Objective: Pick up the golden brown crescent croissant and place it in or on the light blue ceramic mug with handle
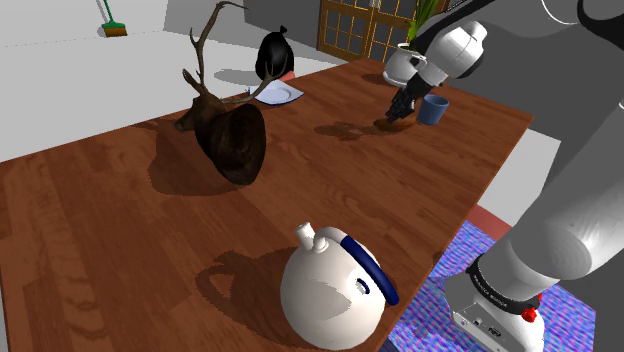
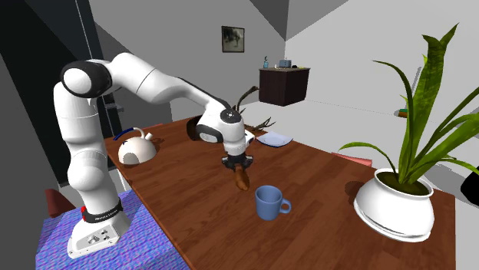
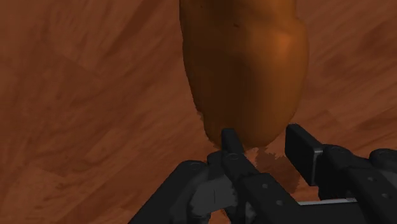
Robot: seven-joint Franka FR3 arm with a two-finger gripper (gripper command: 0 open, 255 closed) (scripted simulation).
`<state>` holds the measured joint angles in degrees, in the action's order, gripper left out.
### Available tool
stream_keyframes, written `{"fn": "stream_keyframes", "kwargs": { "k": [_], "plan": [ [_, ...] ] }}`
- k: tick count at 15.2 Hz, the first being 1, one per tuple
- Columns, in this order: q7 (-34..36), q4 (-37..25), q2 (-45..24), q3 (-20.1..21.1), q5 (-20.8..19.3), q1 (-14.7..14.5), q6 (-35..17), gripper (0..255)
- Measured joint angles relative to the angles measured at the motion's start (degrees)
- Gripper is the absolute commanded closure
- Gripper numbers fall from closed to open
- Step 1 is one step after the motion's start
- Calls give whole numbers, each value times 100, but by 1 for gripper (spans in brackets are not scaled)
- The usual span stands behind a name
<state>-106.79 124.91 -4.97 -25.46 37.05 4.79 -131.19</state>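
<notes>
Gripper is open at the brown croissant, pickup not yet done; the blue mug just beside awaits delivery.

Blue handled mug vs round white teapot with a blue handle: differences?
The blue handled mug is all blue and open-topped; the round white teapot is domed and larger. The mug stands by the gripper open at the brown croissant; the teapot stands near the robot's stand. Both sit upright on the brown wooden table.
</notes>
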Motion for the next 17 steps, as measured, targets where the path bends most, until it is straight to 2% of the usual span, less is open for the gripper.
{"fn": "stream_keyframes", "kwargs": {
  "k": [5, 6, 7, 8, 10, 13, 15, 17],
  "plan": [
    [313, -124, 229, -26, -290, -16, 253, 255],
    [313, -125, 231, -26, -291, -16, 253, 0],
    [313, -124, 230, -26, -291, -16, 253, 0],
    [490, -148, 198, -31, -495, -34, 254, 0],
    [1129, -241, 101, -83, -1334, -79, 360, 0],
    [2271, -448, -12, -180, -2829, -215, 786, 0],
    [2560, -421, -86, -204, -3213, -259, 804, 0],
    [2614, -385, -173, -205, -3274, -268, 722, 0]
  ]
}}
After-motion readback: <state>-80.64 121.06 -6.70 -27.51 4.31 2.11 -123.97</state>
